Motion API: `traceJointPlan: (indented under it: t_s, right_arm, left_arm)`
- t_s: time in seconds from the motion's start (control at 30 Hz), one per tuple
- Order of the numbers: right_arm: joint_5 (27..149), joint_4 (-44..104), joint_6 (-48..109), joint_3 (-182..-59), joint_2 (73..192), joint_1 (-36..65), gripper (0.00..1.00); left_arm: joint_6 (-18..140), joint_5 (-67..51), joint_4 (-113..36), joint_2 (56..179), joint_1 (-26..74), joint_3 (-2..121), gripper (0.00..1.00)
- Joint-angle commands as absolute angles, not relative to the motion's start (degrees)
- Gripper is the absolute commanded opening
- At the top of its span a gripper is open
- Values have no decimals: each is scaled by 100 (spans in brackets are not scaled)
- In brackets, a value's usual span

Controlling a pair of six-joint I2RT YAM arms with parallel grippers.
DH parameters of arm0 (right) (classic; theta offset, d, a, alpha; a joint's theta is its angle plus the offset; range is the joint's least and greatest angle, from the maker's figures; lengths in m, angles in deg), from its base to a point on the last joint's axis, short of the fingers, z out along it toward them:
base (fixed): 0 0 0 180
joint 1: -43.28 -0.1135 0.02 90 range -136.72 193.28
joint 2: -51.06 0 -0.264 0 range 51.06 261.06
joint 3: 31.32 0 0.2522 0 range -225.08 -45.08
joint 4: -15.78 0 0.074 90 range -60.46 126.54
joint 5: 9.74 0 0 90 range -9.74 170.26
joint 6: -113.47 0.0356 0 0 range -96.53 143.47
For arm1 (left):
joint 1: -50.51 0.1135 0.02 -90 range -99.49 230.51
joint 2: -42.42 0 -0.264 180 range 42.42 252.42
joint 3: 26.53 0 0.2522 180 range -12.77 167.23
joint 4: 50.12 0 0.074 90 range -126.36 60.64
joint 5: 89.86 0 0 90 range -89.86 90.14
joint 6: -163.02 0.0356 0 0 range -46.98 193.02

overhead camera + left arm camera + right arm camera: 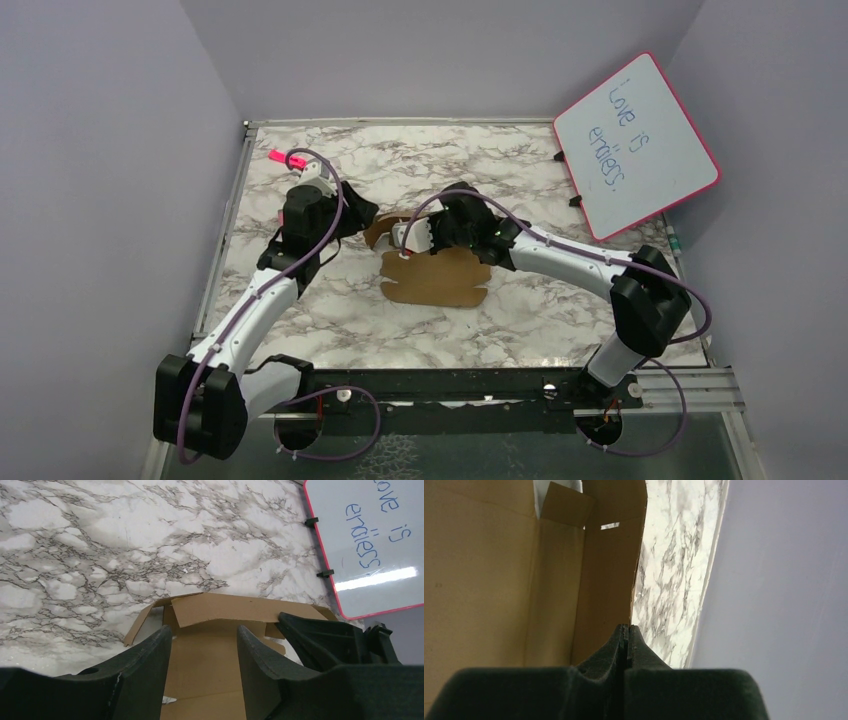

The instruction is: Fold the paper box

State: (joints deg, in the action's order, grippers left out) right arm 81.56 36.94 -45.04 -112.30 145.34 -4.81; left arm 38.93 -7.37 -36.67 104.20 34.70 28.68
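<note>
I see the paper box (440,282) mid-table, on the marble table (560,310), between my two arms. It is plain brown cardboard and only partly folded. The near part lies flat with scalloped edges, and the far-left part stands up as a raised flap.

The left gripper (352,216) sits just left of that raised end. In the left wrist view its fingers (150,667) are spread apart with nothing pinched. The flat cardboard panel shows in the gap, with the raised back wall and a small folded tab beyond the tips. I can't tell if either finger touches the board.

The right gripper (402,238) is over the far end of the sheet, pointing left toward the other gripper. In the right wrist view its fingers (620,645) are pressed tight together, with no gap and only a thin cardboard edge between them. The tips sit right at the edge of an upright cardboard panel. Marble shows past that edge, then the grey wall.

A pink-framed whiteboard (635,145) with blue handwriting leans at the far right corner, well apart from the box. A small pink object (278,156) sits far left, just behind the left arm. It is too small to name.
</note>
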Motion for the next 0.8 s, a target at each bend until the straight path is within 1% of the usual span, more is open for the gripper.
traceJointPlan:
  t_s: [0.0,0.27,0.53,0.77]
  right_arm:
    - [7861,3015,-4620,-10954,14286,-541,1]
    - [7639,3007,-4168,-10677,14530,-540,1]
    - [7543,2813,-3797,-10426,14610,-535,1]
    - [7522,2673,-3784,-10186,14497,-541,1]
  left_arm:
    - [3724,-1059,-4065,10524,3487,2776,52]
    - [3558,-1461,-4460,10960,3478,2604,52]
    - [3591,-1621,-4742,11400,3461,2752,51]
    - [3693,-1606,-4965,11806,3420,2969,45]
